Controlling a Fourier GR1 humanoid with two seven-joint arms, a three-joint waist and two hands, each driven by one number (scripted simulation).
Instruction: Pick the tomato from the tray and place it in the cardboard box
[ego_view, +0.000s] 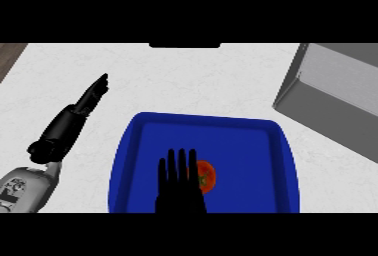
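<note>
Head view. The right hand (179, 182) enters from the lower edge and hangs over the blue tray (277, 165), its fingers straight and slightly spread, closed on nothing. The tomato (206, 176) lies on the tray floor, in the lower middle part, just beside the hand's right edge and partly hidden by the fingers; whether hand and tomato touch cannot be told. The left hand (94, 93) rests left of the tray over the white surface (192, 80), fingers straight and pointing away from the robot, holding nothing. The cardboard box (336, 95), here grey in tone, stands at the upper right, well apart from the tomato and beyond the tray's right corner.

Step in hand, as judged: the approach to the pick, with the tomato not yet grasped. The next move calls for shifting the right hand slightly rightward over the tomato, curling fingers and thumb round it, lifting clear of the tray rim, then carrying it up and right to the box opening.
</note>
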